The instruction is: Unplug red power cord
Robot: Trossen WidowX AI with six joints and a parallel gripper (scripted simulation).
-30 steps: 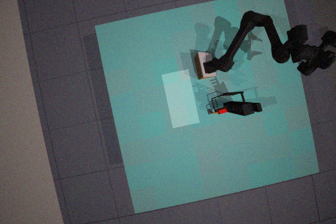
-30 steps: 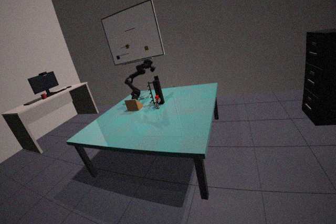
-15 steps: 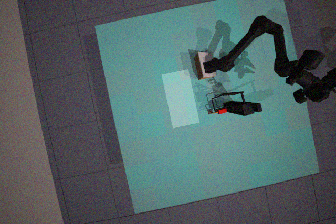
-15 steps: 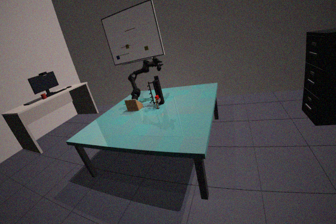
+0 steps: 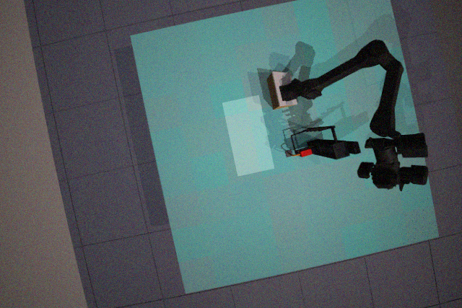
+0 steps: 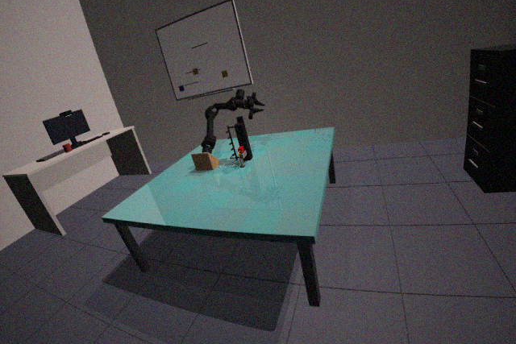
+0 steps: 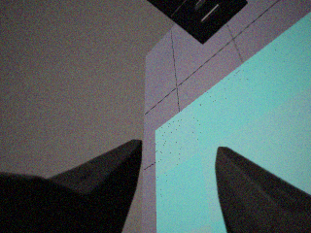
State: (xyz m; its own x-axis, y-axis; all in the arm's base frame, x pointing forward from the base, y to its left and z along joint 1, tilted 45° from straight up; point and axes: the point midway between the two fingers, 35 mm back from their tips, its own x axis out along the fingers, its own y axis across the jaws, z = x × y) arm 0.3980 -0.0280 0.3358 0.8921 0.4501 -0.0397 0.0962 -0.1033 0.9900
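Note:
A small red block (image 5: 305,152) (image 6: 240,149), seemingly the red plug, sits against the near face of a tall, leaning black body (image 5: 330,148) (image 6: 243,138) that looks like the power strip. The views are too coarse to tell whether the plug is seated. Thin dark and orange parts show just beside and below the red block; the cord cannot be made out clearly. My gripper (image 5: 393,186) (image 6: 262,107) (image 7: 178,152) is partly open and empty. It hangs high above the table, behind and to the right of the strip in the exterior view, touching neither plug nor strip.
A thin black toothed rack (image 6: 230,142) stands beside the strip. A wooden block with a pale top (image 5: 273,91) (image 6: 204,161) stands by the arm's base. The turquoise table (image 5: 224,230) (image 6: 233,219) (image 7: 272,78) carries them. A black cabinet (image 6: 493,119) (image 7: 204,24) stands beyond it.

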